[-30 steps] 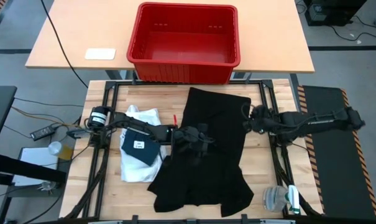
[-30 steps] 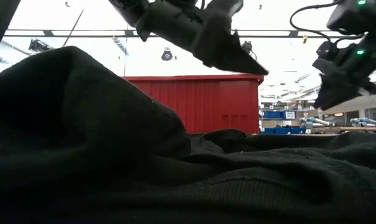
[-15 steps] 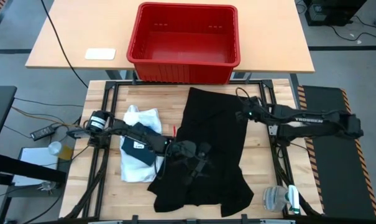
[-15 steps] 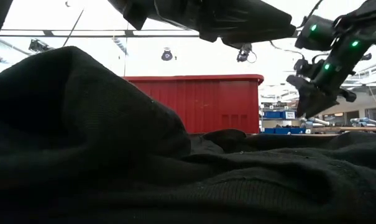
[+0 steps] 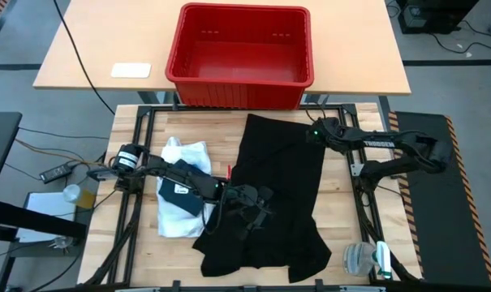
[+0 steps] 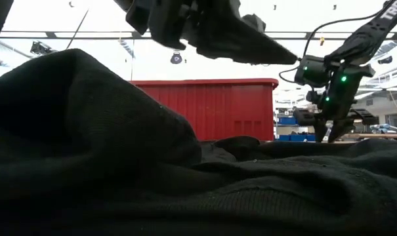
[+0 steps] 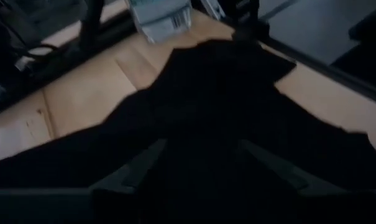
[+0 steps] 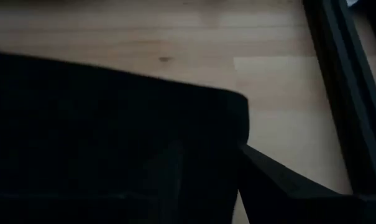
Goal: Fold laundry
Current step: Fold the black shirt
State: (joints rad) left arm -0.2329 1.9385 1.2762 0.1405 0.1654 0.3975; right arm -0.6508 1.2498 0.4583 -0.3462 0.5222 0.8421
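Wooden surface (image 5: pixel 342 219) centre: left gripper (image 5: pixel 257 203) jaws above black garment, part open; right gripper (image 5: pixel 316 132) jaws straddle upper-right corner, grip unclear.

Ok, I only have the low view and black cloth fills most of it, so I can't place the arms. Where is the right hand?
Observer: The right hand is at the far right corner of the black T-shirt, at the end away from the sleeves.
Operator: And the left hand?
Observer: The left hand is over the middle of the T-shirt, toward its left edge.
Operator: Any other laundry out?
Observer: A white shirt lies left of the T-shirt, with a dark folded piece on it.
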